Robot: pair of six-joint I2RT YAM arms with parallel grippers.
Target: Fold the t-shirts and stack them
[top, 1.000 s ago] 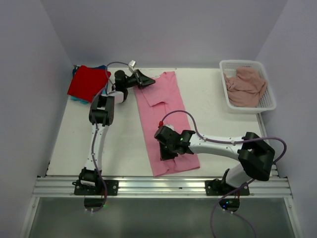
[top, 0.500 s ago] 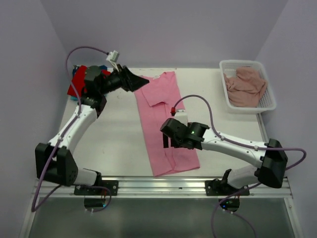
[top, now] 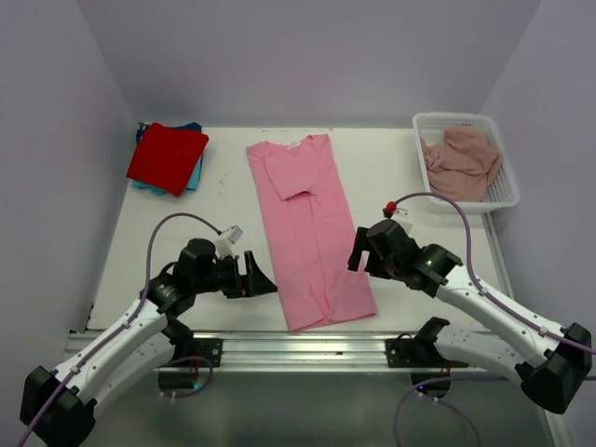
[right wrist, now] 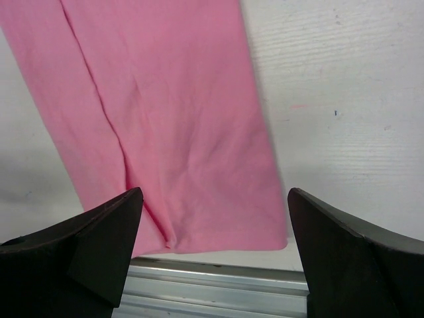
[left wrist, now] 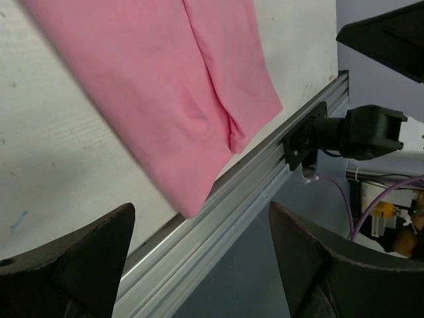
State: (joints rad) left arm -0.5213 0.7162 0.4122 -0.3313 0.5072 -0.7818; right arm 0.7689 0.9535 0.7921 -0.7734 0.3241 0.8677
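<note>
A bright pink t-shirt (top: 307, 233) lies folded into a long strip down the middle of the table, its hem at the front edge (left wrist: 165, 86) (right wrist: 179, 119). A red t-shirt (top: 168, 156) lies folded on a teal-blue one (top: 195, 173) at the far left corner. A dusty-pink t-shirt (top: 461, 163) is bunched in the basket. My left gripper (top: 264, 277) (left wrist: 202, 212) hangs open just left of the strip's near end, holding nothing. To the right of the strip, the right gripper (top: 358, 251) (right wrist: 215, 192) is open and empty above its near right corner.
A white mesh basket (top: 511, 191) stands at the far right corner. An aluminium rail (top: 298, 349) (left wrist: 252, 192) (right wrist: 218, 291) runs along the table's front edge. Purple walls close in the left, back and right sides.
Both grippers opened and let go of the pink shirt. The left arm swung from the collar end back to the front left. The right arm drew off the shirt to the right.
</note>
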